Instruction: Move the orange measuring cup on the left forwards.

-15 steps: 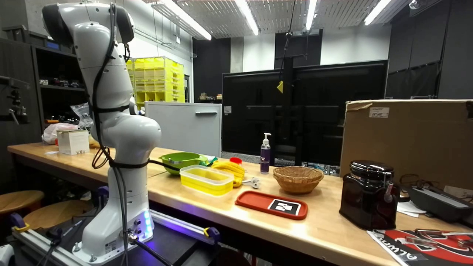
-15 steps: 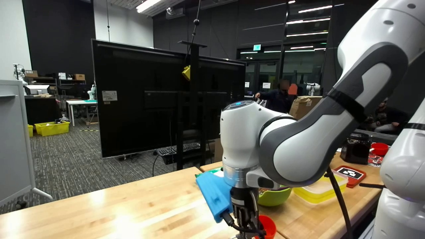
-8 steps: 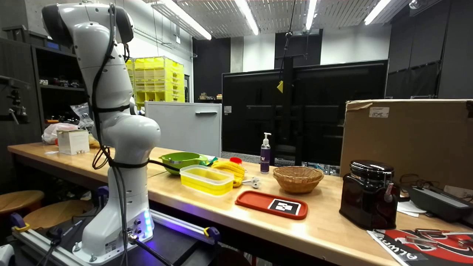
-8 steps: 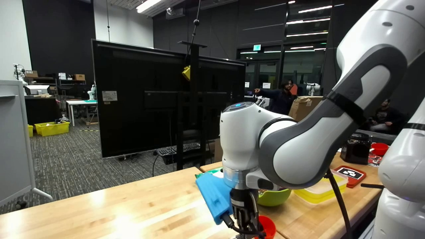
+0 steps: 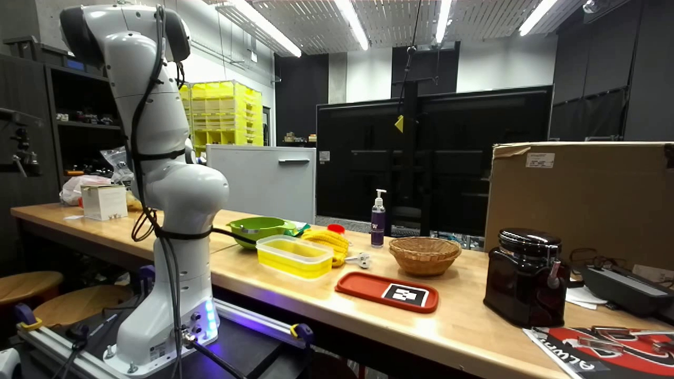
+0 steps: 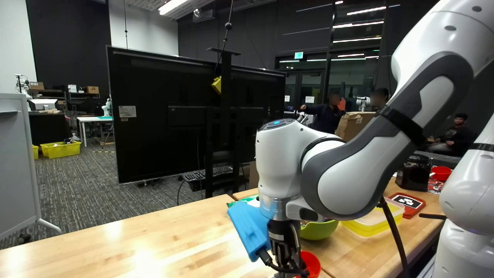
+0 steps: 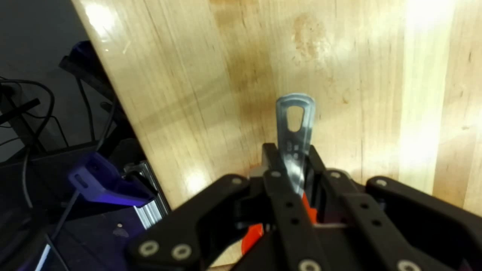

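The orange-red measuring cup stands on the wooden table at the bottom of an exterior view, partly behind the gripper. In the wrist view orange pieces of the cup show between the gripper's links, and its flat metal handle sticks out past the fingertips. My gripper points down, with its fingers close on both edges of the handle; it looks shut on the handle. The gripper also shows in an exterior view, where its fingertips are mostly cut off by the frame's lower edge.
A green bowl and a yellow container stand close beside the arm. A red tray, wicker basket, pump bottle and dark jar lie farther along the table. The table's edge is near the gripper.
The arm has shifted only by a few pixels in an exterior view since a second ago and looks still over the last half second. People in the background have moved.
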Robot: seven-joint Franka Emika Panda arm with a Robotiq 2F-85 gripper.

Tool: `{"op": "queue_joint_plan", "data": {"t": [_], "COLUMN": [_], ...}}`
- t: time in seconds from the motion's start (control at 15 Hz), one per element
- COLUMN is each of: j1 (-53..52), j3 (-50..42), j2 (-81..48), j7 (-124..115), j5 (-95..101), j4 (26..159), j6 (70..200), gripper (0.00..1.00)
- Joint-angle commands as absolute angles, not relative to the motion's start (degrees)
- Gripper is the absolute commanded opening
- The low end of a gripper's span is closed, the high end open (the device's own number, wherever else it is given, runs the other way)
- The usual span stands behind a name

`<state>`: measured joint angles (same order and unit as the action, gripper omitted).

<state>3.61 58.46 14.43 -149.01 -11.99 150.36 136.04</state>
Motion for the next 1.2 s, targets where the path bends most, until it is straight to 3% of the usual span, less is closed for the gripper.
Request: {"op": "queue_joint_plan", "data": {"t": [0.0,0.13,0.2,0.4,0.47,0.53,0.93,1.0,1.07,1.13], "j1": [3.6,3.6,3.6,3.5,3.4,3.3,3.1,-1.1,2.3,-2.5], "j3": [58.5,58.5,58.5,58.5,58.4,58.3,58.0,53.4,56.9,52.0], "j2": [14.4,14.4,14.5,14.6,14.5,14.1,14.8,14.0,15.4,14.4], "j7": [-149.0,-149.0,-149.0,-149.0,-148.7,-148.4,-148.0,-149.4,-148.0,-149.4], "j5": [-12.0,-12.0,-11.9,-12.0,-12.2,-12.6,-12.3,-9.9,-11.3,-9.0], "j4": [150.4,150.4,150.4,150.5,150.5,150.4,149.3,148.9,148.1,147.4], "j6": [136.0,136.0,136.1,136.4,136.6,136.6,133.2,131.7,129.6,127.6], "gripper": [0.17,0.17,0.04,0.04,0.31,0.43,0.79,0.87,0.93,0.98]}}
